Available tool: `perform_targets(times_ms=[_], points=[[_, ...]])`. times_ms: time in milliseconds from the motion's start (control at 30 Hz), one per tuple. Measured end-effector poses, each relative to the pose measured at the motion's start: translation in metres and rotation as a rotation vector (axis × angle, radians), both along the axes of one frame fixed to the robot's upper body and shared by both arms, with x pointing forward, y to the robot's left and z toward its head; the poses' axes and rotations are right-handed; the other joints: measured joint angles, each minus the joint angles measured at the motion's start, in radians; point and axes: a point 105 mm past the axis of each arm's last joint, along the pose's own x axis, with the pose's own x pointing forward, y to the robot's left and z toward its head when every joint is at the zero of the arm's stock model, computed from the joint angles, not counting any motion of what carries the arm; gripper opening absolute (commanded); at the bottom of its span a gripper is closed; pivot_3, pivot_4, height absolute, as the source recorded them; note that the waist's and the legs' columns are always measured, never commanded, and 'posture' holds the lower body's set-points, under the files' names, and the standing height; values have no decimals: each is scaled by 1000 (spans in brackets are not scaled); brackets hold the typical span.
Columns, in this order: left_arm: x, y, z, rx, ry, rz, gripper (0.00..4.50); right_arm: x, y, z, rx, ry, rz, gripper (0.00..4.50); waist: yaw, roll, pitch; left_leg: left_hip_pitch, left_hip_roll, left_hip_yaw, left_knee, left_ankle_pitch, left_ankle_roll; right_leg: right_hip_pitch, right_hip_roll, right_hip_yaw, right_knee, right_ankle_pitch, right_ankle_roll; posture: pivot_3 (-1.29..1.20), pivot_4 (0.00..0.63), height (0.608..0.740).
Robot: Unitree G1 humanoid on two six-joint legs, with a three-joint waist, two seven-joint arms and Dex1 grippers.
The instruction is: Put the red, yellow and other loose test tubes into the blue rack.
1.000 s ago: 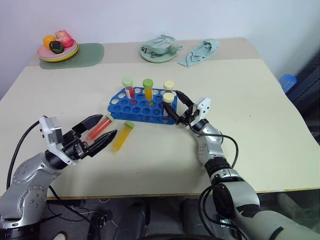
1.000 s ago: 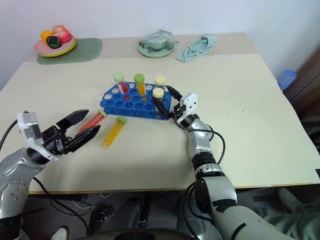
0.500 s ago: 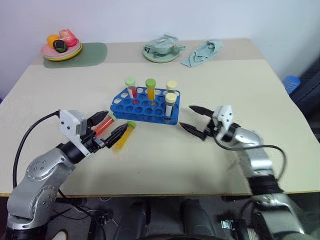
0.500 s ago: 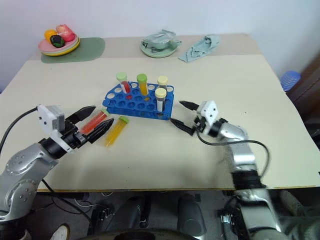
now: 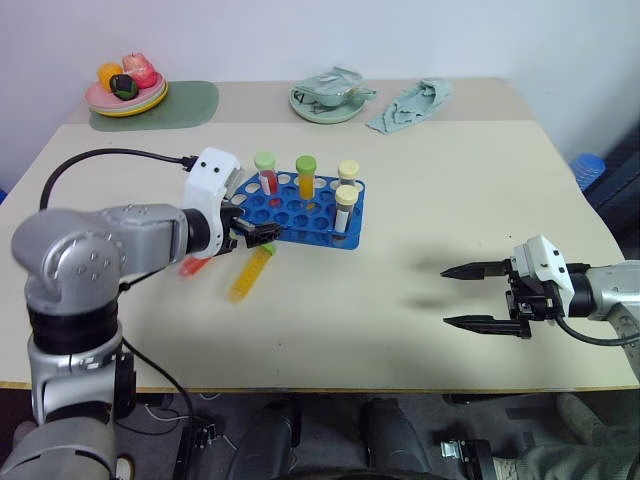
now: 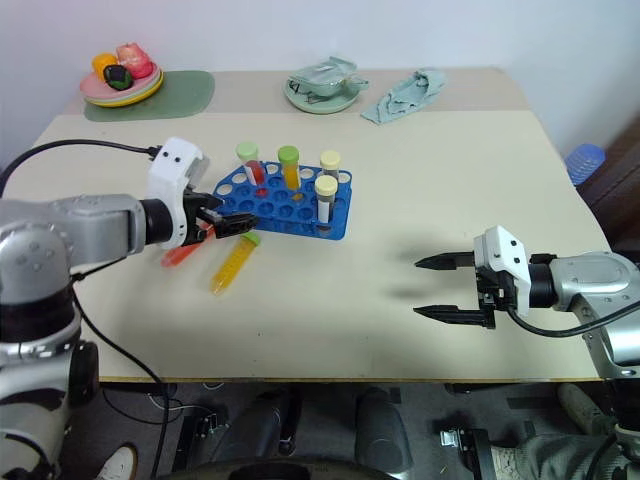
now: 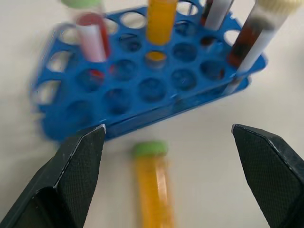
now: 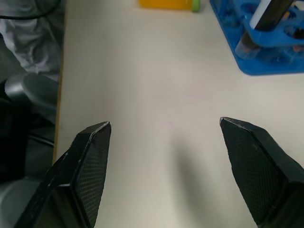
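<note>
**Two tubes loose on the table; left pincer over them, close to the rack**

Near right: right gripper [image 5: 466, 296] hangs above bare table [image 5: 400, 340], pointing left, jaws spread wide, nothing between them. Well apart from the rack and from both loose tubes. No risk from this side as it stands.

Near left-centre: yellow-orange tube [image 5: 250, 273] lies flat, green cap toward the rack, cap end just short of the rack's near edge. To its left, red tube [image 5: 192, 266] lies flat too, mostly hidden under the left arm; only its tail shows.

Left gripper [image 7: 168, 135] angled downward above the yellow-orange tube's cap, jaws fully apart, empty. In the wrist view the tube lies between the two fingers, slightly toward one side, running along the line of the gripper rather than across it.

Beyond: blue rack [image 5: 310, 232], four tubes upright in it – red, orange and two cream-capped.

Risks, as judged:
- Fingers aligned lengthwise with the tube: closing could squeeze it out or roll it sideways.
- Cap sits near the rack wall; a descending finger may catch the rack, shove it, and tip the standing tubes.
- Red tube is beside the arm; a sweep could knock it toward the left edge.
</note>
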Motion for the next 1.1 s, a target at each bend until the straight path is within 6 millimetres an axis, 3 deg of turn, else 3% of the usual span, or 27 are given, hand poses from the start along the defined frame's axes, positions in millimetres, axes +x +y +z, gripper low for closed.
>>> perform_targets(times_ms=[200, 567, 1100], points=[[8, 9, -31, 111, 227, 48, 4399, 3, 1, 5, 0, -15, 8, 3685, 7, -2, 2, -1, 0, 0, 0, 0, -1, -2, -1, 1, 0, 0, 0, 0, 150, 740], [14, 1, -44, 167, 352, 63, 4399, -11, 6, 3, 34, 12, 3, 3685, 7, -4, 2, -4, -1, 0, 1, 2, -3, -4, -2, 1, 1, 0, 0, 0, 150, 740], [19, -5, -47, 177, 377, 94, 4399, -4, 13, 18, 118, -71, -69, 3685, 8, -4, 2, -7, -2, 0, 2, 4, -7, -6, -2, 1, 2, 0, 0, 0, 150, 740]])
